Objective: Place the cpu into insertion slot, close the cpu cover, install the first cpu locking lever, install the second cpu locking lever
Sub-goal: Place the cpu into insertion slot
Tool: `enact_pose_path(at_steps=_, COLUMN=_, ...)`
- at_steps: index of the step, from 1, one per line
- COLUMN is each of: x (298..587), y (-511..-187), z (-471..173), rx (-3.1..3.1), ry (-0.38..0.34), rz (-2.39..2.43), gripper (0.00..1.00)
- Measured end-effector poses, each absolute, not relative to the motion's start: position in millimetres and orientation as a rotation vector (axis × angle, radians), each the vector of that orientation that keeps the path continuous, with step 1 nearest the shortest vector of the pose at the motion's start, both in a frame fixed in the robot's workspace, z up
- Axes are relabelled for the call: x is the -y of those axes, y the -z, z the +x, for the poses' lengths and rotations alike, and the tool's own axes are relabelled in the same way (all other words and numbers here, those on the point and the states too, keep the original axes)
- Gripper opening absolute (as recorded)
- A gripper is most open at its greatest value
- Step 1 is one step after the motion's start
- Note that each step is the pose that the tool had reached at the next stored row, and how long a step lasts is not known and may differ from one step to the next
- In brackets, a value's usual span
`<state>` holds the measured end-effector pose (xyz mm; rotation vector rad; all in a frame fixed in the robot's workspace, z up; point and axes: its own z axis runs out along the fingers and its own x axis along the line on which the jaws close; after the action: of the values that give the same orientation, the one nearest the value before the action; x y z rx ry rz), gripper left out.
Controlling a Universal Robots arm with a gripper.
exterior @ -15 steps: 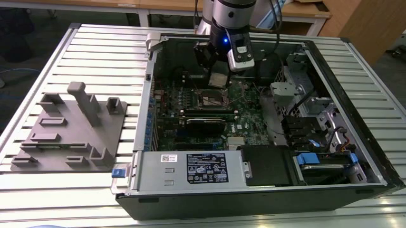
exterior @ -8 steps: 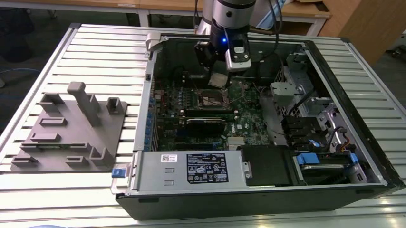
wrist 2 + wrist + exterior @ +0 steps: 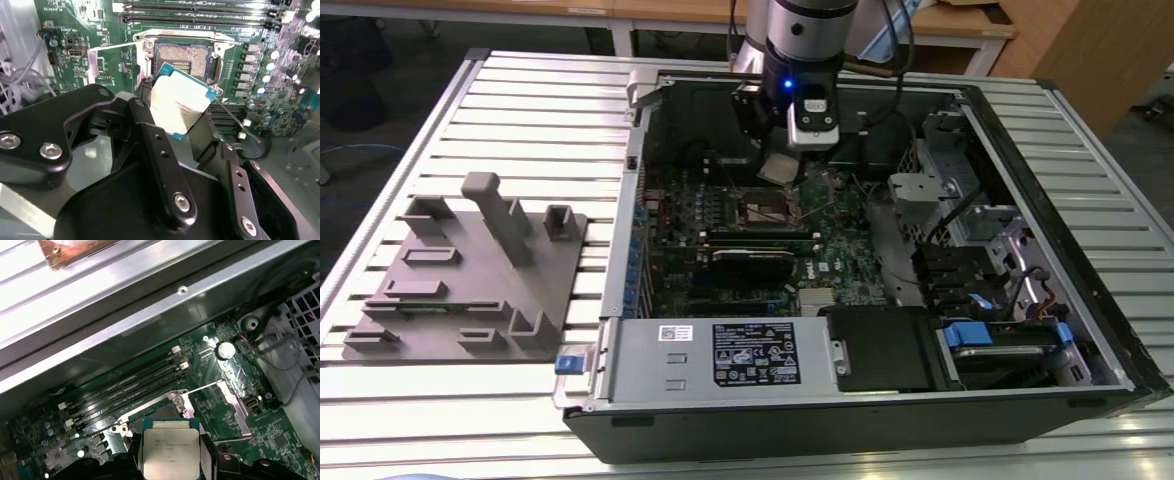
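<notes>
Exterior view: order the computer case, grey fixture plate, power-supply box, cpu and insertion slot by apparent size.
1. computer case
2. grey fixture plate
3. power-supply box
4. insertion slot and cpu: nearly alike; the cpu is held raised above the slot, so I leave them unranked.

The insertion slot (image 3: 182, 55) lies uncovered near the cpu (image 3: 180, 105), memory slots (image 3: 200, 20) just beside.
</notes>
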<state>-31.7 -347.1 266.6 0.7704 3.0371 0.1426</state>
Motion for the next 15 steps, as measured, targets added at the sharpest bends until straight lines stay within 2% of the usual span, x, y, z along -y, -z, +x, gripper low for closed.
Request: enact_pose_path(at_steps=15, x=347.1, y=-266.5, z=-31.7, rx=-3.006, ry=-0.142, rz=0.874, gripper=0.54)
